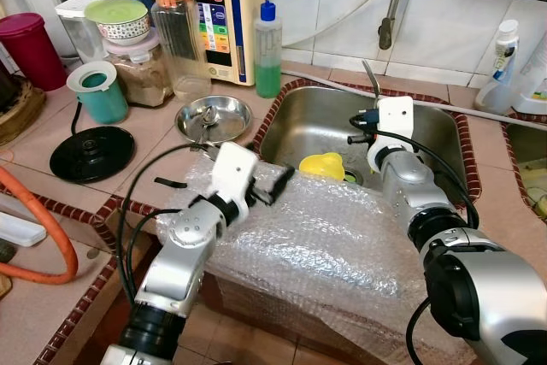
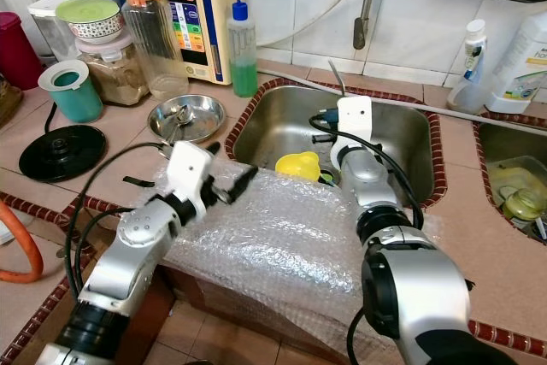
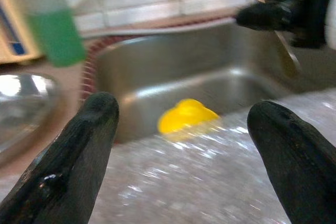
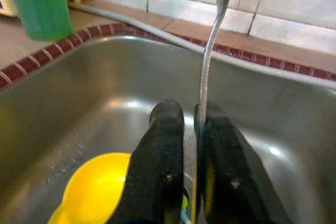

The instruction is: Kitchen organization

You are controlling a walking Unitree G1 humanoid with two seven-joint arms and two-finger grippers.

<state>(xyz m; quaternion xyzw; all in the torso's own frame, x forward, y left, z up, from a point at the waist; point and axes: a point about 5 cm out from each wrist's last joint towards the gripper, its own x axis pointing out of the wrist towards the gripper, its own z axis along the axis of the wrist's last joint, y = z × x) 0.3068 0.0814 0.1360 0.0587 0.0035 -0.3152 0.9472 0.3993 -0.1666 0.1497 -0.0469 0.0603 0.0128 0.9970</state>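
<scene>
The right end effector [image 4: 190, 129] has its two black fingers pinched together on the handle of a spoon [image 4: 210, 45], held over the steel sink [image 1: 320, 121]. The spoon stands nearly upright, long axis running up from the fingers toward the tiled wall, the free end bending slightly at the top; whether that end is the bowl or the handle tip is hard to tell, since it is cut off in the right wrist view.

Thin polished metal like this is probably light and stiff but slippery, and a narrow pinch may let it swivel. A hold nearer the middle of the shaft, across its flat faces, would likely keep it steadier.

Below it, a yellow plastic scoop [image 1: 322, 165] lies on the sink floor near the drain. The left end effector [image 1: 272, 184] hovers with its fingers [image 3: 79, 156] spread apart and empty, above the bubble wrap [image 1: 342, 245] draped over the front edge of the surface. A shallow steel dish [image 1: 213, 119] on the tiled surface beside the sink holds other small metal pieces.
</scene>
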